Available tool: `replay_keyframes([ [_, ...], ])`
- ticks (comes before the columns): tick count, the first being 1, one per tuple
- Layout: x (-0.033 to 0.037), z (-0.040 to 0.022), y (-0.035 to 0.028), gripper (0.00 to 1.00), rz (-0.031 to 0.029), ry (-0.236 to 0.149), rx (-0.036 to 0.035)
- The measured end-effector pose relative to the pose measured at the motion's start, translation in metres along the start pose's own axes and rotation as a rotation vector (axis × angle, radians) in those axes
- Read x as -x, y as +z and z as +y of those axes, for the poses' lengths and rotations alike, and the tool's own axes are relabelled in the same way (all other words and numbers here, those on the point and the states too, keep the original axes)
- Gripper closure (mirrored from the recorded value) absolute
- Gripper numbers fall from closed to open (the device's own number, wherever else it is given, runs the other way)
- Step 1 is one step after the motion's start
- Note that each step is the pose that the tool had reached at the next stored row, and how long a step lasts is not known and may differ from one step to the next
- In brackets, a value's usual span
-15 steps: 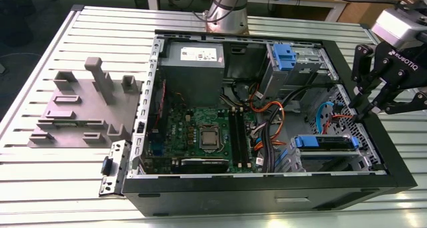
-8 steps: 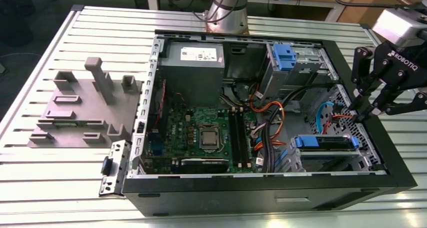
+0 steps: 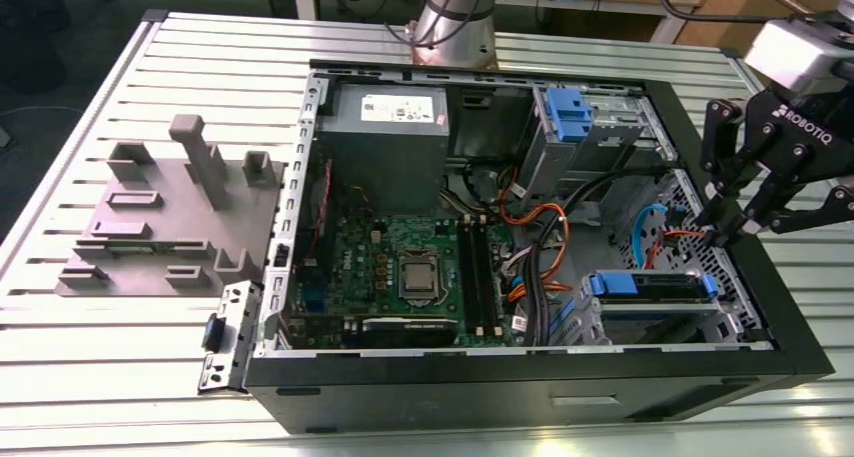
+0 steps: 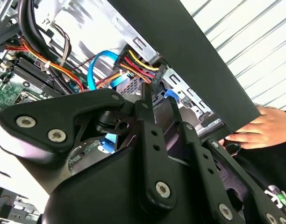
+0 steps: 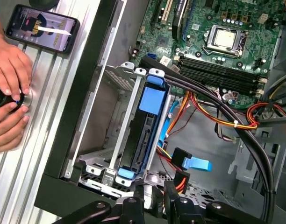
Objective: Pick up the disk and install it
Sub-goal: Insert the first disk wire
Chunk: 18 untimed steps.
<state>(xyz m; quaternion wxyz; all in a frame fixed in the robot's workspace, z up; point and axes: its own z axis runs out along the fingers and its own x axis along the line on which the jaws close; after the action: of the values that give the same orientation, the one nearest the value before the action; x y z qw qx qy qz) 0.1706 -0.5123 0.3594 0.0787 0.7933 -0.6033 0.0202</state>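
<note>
The disk (image 3: pixel 650 286) lies in the drive bay at the near corner of the open computer case (image 3: pixel 534 377), on the exterior view's right, blue rails at both ends. In the first wrist view the disk (image 5: pixel 142 133) sits lengthwise between the bay's metal walls, dark face showing, a blue tab on top. My gripper (image 3: pixel 727 231) hangs just above the case's side wall, a little beyond the disk, apart from it. Its fingers stand part open with nothing between them in both wrist views (image 5: pixel 154 195) (image 4: pixel 159 100).
Orange, red and blue cables (image 5: pixel 213 119) run beside the bay. A person's hands (image 5: pixel 10 84) and a phone (image 5: pixel 42 29) rest on the slatted table beside the case. A grey fixture (image 3: pixel 160 222) stands on the exterior view's left. A second blue caddy (image 3: pixel 567 112) sits at the far corner.
</note>
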Motion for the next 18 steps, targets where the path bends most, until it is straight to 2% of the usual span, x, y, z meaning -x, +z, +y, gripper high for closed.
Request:
replay_keyframes([
  [5,0.0051,-0.0059,0.0012,0.69,-0.0015,-0.001,0.0088],
  [8,0.0061,-0.0093,0.0024,0.69,0.0005,-0.002,0.0134],
  [9,0.0061,-0.0098,0.0028,0.69,0.0035,-0.001,0.0145],
  [10,0.0061,-0.0104,0.0032,0.69,0.0095,-0.001,0.0163],
  [13,0.0063,-0.0116,0.0042,0.69,0.0389,0.001,0.0248],
  [14,0.0064,-0.0117,0.0045,0.69,0.0433,0.001,0.026],
  [18,0.0065,-0.0117,0.0044,0.69,0.0473,0.001,0.027],
])
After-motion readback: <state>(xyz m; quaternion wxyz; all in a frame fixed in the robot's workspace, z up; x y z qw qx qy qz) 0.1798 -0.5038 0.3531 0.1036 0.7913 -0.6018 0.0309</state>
